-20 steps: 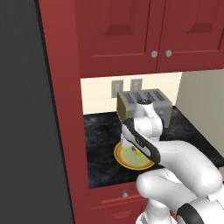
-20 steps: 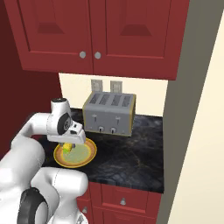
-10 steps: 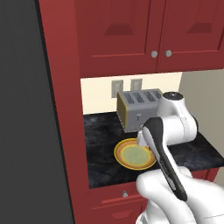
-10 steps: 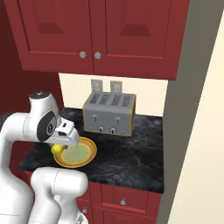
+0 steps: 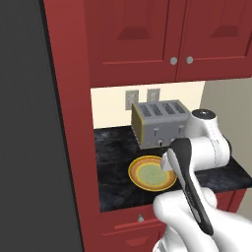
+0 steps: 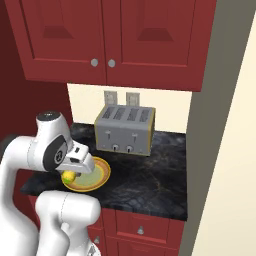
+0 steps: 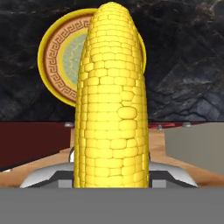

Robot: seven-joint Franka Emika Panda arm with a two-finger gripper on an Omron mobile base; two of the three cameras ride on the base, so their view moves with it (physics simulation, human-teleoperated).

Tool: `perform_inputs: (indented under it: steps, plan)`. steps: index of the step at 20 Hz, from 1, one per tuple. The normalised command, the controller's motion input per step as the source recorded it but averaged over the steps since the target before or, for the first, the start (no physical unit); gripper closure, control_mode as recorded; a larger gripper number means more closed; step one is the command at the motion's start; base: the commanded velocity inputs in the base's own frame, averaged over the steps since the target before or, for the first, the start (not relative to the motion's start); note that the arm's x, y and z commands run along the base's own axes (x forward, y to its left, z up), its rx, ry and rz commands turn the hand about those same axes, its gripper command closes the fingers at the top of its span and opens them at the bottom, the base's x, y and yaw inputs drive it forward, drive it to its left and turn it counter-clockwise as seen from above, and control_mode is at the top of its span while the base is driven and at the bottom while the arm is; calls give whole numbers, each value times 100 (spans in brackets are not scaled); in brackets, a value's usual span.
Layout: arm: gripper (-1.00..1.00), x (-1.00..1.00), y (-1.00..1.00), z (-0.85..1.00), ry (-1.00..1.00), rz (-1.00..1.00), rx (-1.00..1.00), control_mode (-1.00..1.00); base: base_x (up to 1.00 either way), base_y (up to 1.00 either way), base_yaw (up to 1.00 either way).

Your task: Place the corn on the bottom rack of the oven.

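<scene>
From my station, the nearest thing is the corn (image 7: 112, 100), standing right in front of the hand camera. Its base sits down between the gripper's (image 7: 110, 168) finger tips, which are mostly hidden behind the cob; the grey finger mounts show on either side of it, so I read the fingers as pinched on the corn, closed to the cob's width. The cob's long axis runs crosswise to the way the hand points, rounded end pointing toward the back of the counter. In the right base view I see the corn (image 6: 68, 176) as a small yellow lump under the gripper (image 6: 75, 169), lifted just above the near edge of the plate (image 6: 101, 174).

Past the cob, the plate (image 7: 52, 65) lies flat on the black counter (image 7: 183, 57), yellow-rimmed with a brown key-pattern ring and a pale green centre. In the left base view the plate (image 5: 147, 173) is partly covered by my arm.

Farther back stands a silver four-slot toaster (image 6: 125, 129), then two wall outlets (image 6: 120, 97), with red cabinet doors (image 6: 100, 35) above. I can read no writing or brand anywhere.
</scene>
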Motion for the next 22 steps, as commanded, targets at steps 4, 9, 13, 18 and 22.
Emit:
perform_inputs:
  steps: [4, 9, 13, 18, 22]
  plan:
    - [100, -40, 0, 0, -3, 0, 0, 100, -18, 0, 0]
    - [100, 0, 0, 0, 0, 0, 0, 100, -67, 21, 0]
    - [100, 0, 0, 0, 0, 0, 0, 100, -61, 30, 0]
    - [100, 0, 0, 0, 0, 0, 0, 100, -51, 26, 0]
    - [100, 0, 0, 0, 0, 0, 0, 100, -56, 38, 0]
